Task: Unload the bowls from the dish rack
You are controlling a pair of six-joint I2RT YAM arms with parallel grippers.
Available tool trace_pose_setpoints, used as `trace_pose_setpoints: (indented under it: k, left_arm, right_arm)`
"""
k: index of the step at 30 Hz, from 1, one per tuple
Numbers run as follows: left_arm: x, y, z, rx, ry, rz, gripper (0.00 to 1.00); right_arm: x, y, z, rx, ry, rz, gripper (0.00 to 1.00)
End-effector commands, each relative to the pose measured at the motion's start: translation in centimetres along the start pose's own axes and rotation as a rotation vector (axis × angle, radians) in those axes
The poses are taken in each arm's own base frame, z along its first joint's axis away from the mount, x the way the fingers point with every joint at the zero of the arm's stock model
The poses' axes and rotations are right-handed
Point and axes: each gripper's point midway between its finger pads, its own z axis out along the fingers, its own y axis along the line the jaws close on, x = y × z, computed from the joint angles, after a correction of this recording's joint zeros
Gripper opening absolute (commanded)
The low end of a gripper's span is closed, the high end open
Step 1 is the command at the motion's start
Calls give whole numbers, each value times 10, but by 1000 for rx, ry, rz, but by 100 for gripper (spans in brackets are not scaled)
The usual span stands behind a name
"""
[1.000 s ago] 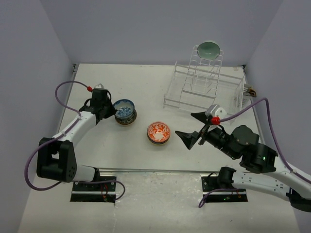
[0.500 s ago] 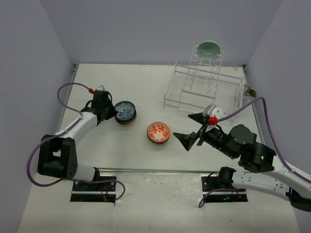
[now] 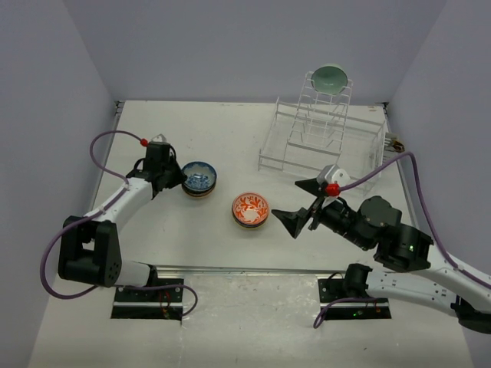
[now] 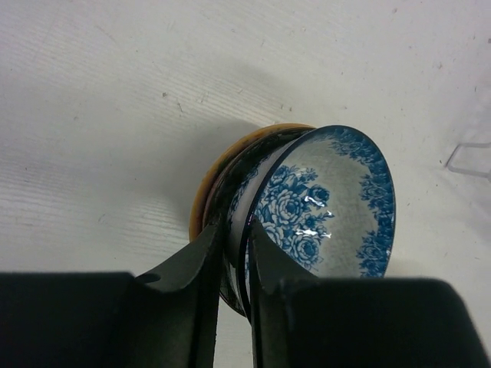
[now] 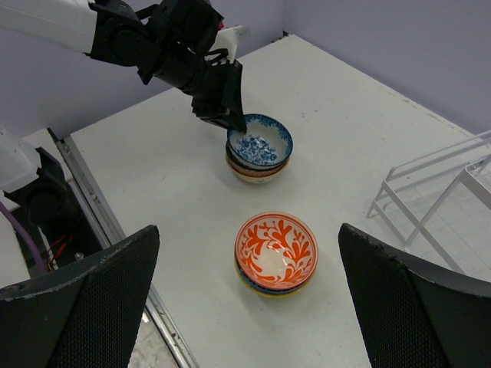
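A blue-flowered bowl (image 3: 199,177) (image 4: 330,199) (image 5: 259,142) sits on top of a small stack of bowls at centre left. My left gripper (image 3: 182,178) (image 4: 236,234) (image 5: 232,115) is at its left rim, one finger outside and one inside, close against the wall. An orange-patterned bowl (image 3: 251,207) (image 5: 276,249) tops a second stack in the middle. My right gripper (image 3: 301,203) (image 5: 249,228) hangs wide open just right of and above it, holding nothing. A green bowl (image 3: 329,77) stands at the top of the dish rack (image 3: 322,130) (image 5: 437,192) at the back right.
A brown-rimmed bowl (image 4: 201,201) lies under the blue one. Blue and yellow bowls (image 5: 270,285) lie under the orange one. A wire of the dish rack (image 4: 468,157) shows at the left wrist view's right edge. Walls close in the table on three sides.
The left gripper has brought the blue bowl down level onto its stack. The right arm has drifted slightly left towards the orange bowl, jaws still wide.
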Motion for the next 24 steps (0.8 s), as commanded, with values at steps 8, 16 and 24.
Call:
trace_pose_setpoints:
  k: [8,16,24]
  left_arm:
    - [-14,-23,-16,107,-30,-20,22]
    - [-16,-17,-28,82,-53,-3,31]
    - [-12,-12,-28,71,-51,0,12]
  right_arm:
    - [28,-16,38,147,212,68,99]
    - [27,-18,57,136,244,93,99]
    - [24,-23,59,146,230,109,99]
